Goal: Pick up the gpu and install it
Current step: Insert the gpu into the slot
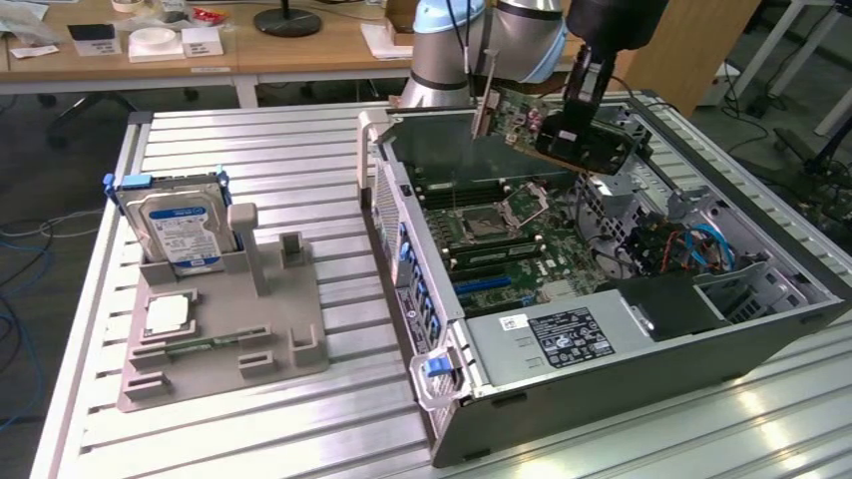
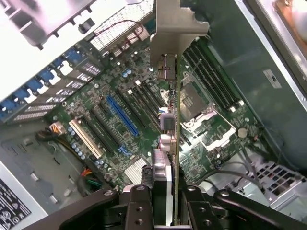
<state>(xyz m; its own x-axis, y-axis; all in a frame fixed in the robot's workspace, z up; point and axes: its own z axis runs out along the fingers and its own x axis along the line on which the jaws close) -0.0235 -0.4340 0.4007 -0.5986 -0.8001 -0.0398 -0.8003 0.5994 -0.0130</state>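
Claw [image 2: 165, 194] clamped on the gpu [image 2: 171, 122], edge-down above the motherboard [image 2: 144, 91], beside its blue slot [image 2: 122, 117], long axis skewed to it

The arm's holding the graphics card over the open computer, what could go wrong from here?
The gpu hangs over the motherboard, seemingly nearer the CPU socket than the blue slot; lowered misaligned, its edge might strike the socket or nearby parts. The gripper clamps the thin card near the middle of its length, so it might tilt or slip when pressed.
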